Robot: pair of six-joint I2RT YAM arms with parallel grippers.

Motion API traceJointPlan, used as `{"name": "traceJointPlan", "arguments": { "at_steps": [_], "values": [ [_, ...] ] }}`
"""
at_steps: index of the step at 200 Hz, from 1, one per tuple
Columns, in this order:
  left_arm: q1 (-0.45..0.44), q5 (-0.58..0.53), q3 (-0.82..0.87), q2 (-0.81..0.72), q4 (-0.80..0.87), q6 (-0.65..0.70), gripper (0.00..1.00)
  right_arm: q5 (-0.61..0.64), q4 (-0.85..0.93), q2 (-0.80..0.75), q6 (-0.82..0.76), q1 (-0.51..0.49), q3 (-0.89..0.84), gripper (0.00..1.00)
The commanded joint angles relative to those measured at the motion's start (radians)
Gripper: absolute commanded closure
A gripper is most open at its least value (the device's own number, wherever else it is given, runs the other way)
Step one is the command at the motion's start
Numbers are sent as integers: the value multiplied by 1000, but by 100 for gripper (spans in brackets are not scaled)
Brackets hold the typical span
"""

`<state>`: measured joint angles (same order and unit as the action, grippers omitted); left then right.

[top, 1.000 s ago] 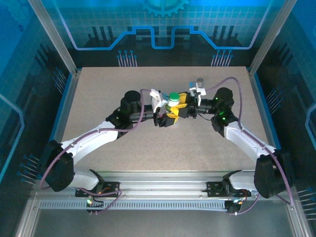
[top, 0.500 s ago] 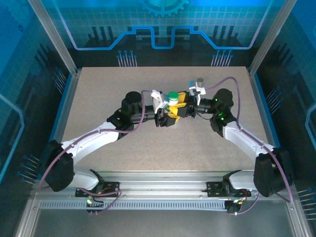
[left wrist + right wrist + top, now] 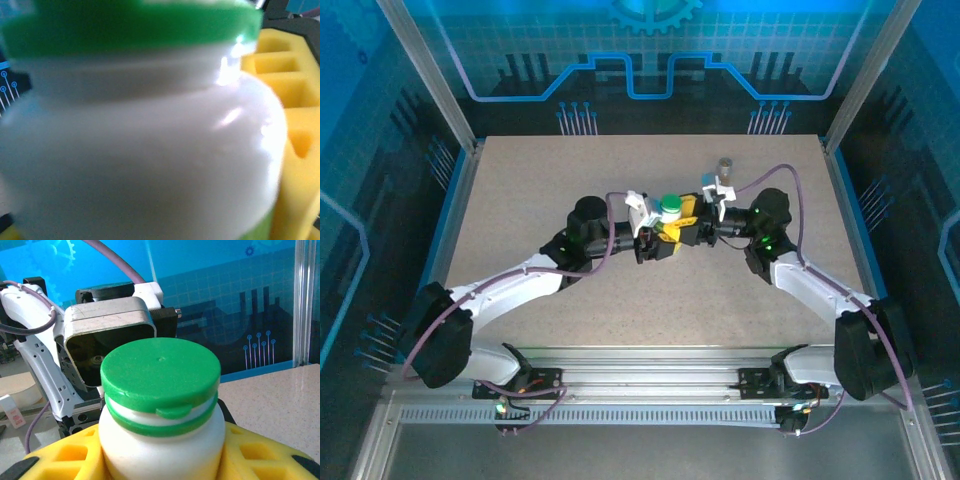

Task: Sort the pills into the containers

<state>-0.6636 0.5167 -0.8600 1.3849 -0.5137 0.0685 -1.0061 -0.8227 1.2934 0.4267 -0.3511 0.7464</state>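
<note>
Your right gripper [image 3: 688, 222] grasps the bottle [image 3: 160, 372] between its yellow fingers [image 3: 260, 455]; your left gripper [image 3: 655, 238] sits just left of it, and you cannot tell whether it is clenched or released.

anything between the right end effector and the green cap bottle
Nothing visible. The white bottle with green cap sits right between the yellow fingers of the right end effector, which touch it on both sides.
</note>
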Motion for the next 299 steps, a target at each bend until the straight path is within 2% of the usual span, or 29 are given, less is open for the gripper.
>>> {"name": "traceJointPlan", "arguments": {
  "at_steps": [1,10,23,56,124,152,194,201,210,216,233,238,244,260,279,299],
  "values": [
    [2,28,39,-29,-55,23,44,71,-27,-52,9,20,-3,71],
    [3,28,40,-27,-64,14,27,70,-28,-55,13,20,-5,71],
    [3,39,55,-24,-97,11,22,72,-36,-58,22,21,-7,71],
    [3,37,95,-32,-198,8,23,70,-72,-54,55,28,-12,71],
    [2,3,134,-34,-346,-35,34,72,-164,-31,119,27,-33,71],
    [2,3,122,-27,-339,-52,42,76,-265,-9,186,29,-46,71],
    [2,3,113,-26,-304,-56,64,84,-311,9,213,39,-62,71],
    [3,-2,107,-27,-282,-52,67,90,-308,4,209,43,-67,67],
    [2,-12,102,-31,-258,-45,68,111,-289,-4,196,50,-72,55],
    [3,-22,100,-33,-246,-41,70,129,-261,-14,183,55,-77,49],
    [2,-55,108,-42,-234,-29,78,154,-146,-59,104,61,-81,39],
    [2,-69,111,-44,-230,-27,85,165,-102,-76,75,61,-81,38],
    [3,-93,114,-46,-227,-24,100,175,-54,-95,43,61,-81,36],
    [3,-175,129,-46,-219,-14,100,218,57,-141,-7,64,-80,27],
    [4,-256,150,-44,-212,17,100,301,205,-203,-35,67,-70,26],
    [4,-279,166,-39,-199,51,100,484,411,-261,-28,55,-31,28]
  ]
}}
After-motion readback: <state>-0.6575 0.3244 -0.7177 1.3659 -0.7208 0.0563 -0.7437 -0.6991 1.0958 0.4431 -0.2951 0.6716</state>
